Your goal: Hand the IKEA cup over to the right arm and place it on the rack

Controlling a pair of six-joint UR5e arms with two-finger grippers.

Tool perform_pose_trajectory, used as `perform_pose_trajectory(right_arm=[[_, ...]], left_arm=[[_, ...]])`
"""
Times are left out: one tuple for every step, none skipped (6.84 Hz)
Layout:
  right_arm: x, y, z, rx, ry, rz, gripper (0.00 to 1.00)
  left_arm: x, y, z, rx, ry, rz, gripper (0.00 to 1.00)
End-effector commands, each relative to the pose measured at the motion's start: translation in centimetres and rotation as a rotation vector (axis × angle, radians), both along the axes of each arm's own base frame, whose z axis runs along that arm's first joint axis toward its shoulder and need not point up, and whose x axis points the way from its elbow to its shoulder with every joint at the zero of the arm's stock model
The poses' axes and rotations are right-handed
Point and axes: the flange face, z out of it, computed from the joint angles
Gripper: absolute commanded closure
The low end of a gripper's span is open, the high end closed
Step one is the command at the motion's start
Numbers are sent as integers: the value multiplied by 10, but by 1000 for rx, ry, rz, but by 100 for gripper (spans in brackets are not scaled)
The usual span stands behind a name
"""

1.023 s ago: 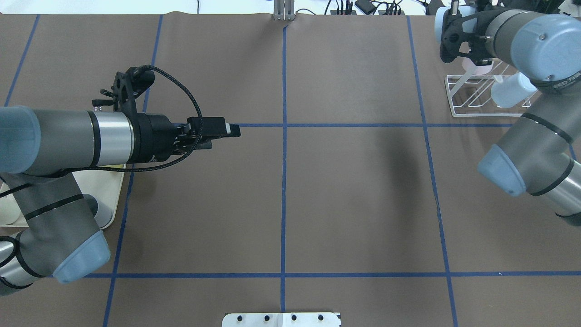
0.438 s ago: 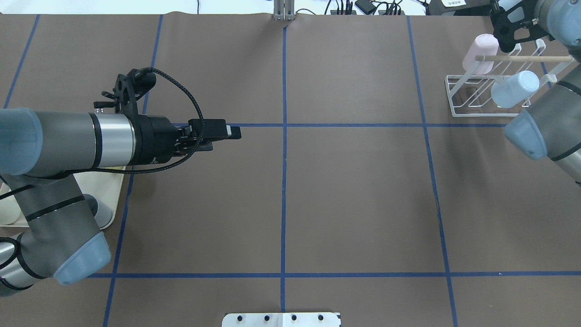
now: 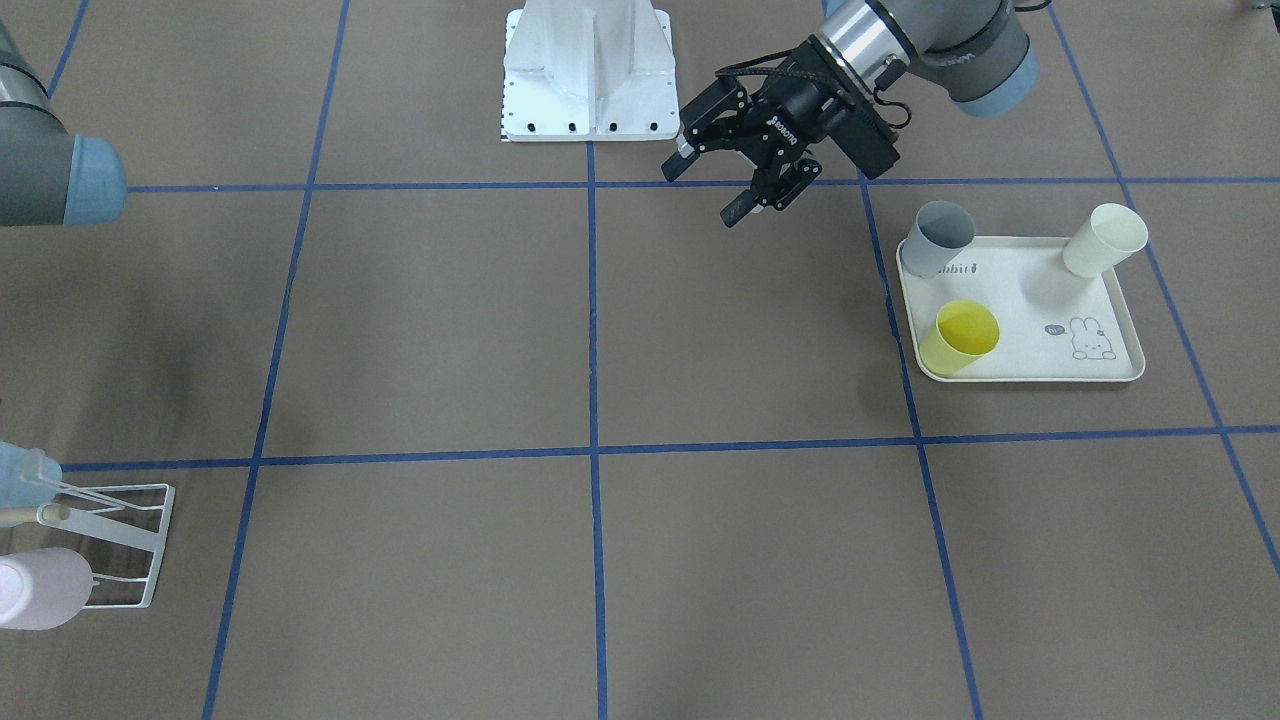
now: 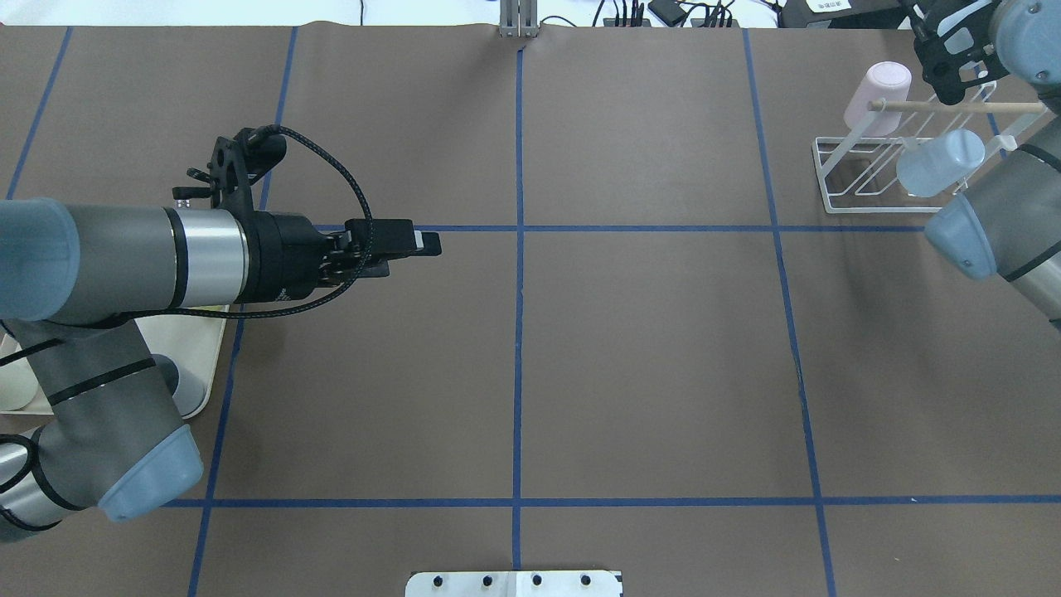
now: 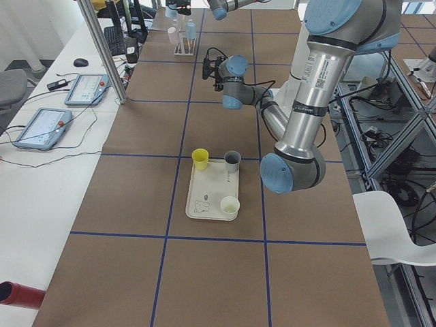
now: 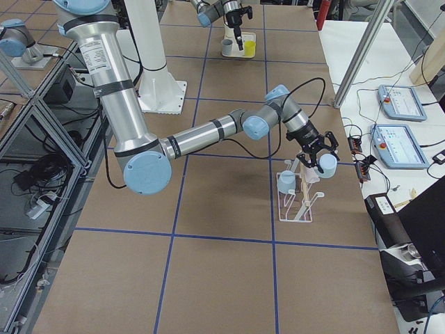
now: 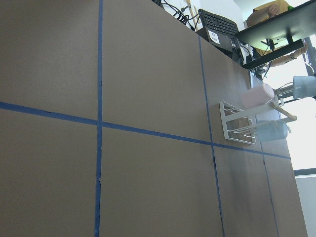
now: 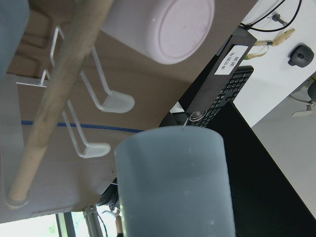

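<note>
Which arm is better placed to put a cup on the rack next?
Right. The right tool holds a light-blue cup by the rack; the left tool is open, empty and far across the table.

From overhead, the rack (image 4: 866, 166) is sitting at 2 o'clock, bearing two cups (image 4: 877, 98). The tray (image 3: 1010, 300) is lying at 8 o'clock, holding three cups (image 3: 965, 335).

Right arm (image 4: 1010, 217) swung rightward at rack (image 4: 829, 178); pink cup (image 4: 877, 98), wooden peg (image 4: 953, 106) now uncovered.
</note>
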Motion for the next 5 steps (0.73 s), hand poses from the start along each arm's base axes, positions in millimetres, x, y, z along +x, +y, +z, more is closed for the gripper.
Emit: perform_pose_trajectory(right_arm=[[-16,1,8,-9,17,-13,100],[-24,2,8,-6,22,-18,100],[-27,4,11,-10,26,-23,100],[-28,2,19,-23,33,-23,100],[-34,2,22,-28,38,-30,100]], left_arm=[[0,0,0,-1,0,1,0],[0,0,0,-1,0,1,0],[0,0,0,-1,0,1,0],[0,0,0,-1,0,-1,0],[1,0,0,-1,0,-4,0]])
